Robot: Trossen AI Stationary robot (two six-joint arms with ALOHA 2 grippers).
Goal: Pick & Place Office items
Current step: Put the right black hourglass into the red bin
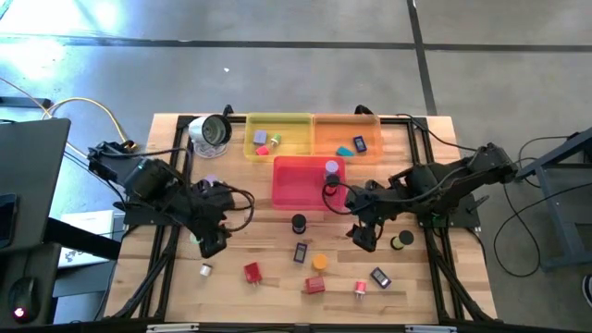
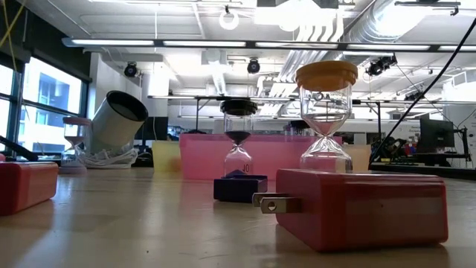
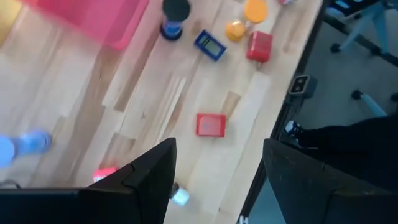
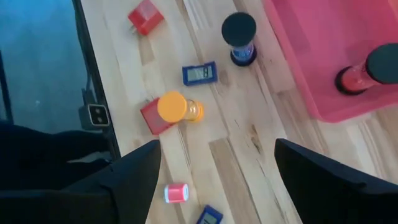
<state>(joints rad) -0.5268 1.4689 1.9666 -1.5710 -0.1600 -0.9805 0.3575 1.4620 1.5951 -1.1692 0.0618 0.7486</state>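
Bare counter [image 1: 264, 236] lies between the left tool [image 1: 211, 242] and the black-topped timer [image 1: 298, 223] at the centre. Toward six o'clock, a red block [image 1: 252, 272], an orange-topped timer [image 1: 320, 263] and a small dark clock [image 1: 301, 252] crowd the front. At twelve o'clock, the pink tray [image 1: 296, 185] blocks passage.

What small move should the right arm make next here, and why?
Probably lower the right gripper toward the orange-capped hourglass. Its fingers stand open and empty above the table, and that piece lies loose ahead of them beside a red block, outside the pink tray.
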